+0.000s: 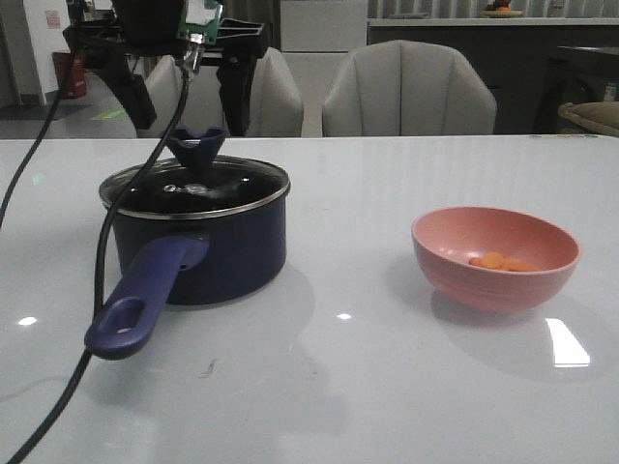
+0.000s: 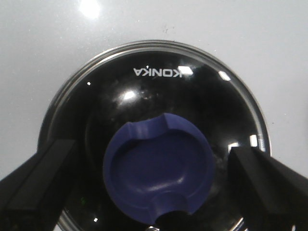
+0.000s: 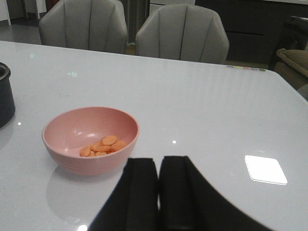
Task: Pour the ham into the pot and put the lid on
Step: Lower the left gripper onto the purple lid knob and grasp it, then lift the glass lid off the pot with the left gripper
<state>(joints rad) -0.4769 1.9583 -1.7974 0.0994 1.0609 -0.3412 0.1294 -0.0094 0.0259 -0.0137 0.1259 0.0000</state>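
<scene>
Glass lid (image 1: 196, 186) with flared blue knob (image 2: 159, 166) sits on the dark round pot (image 1: 198, 242); left gripper (image 1: 174, 82) hangs spread open above the knob, not touching. Orange ham (image 3: 102, 146) pieces lie in a smooth pink bowl (image 1: 495, 256) at 3 o'clock of the pot, well apart. Right gripper (image 3: 158, 190) is clenched, empty.

We hold our left black two-fingered gripper (image 1: 177, 92) just above the pot lid, fingers pointing down and spread wide, one black finger (image 2: 36, 180) on each side with a broad gap between. Our right black gripper (image 3: 158, 192) sits low towards the near right edge, its two flat fingers pressed almost together, nothing between them.
</scene>
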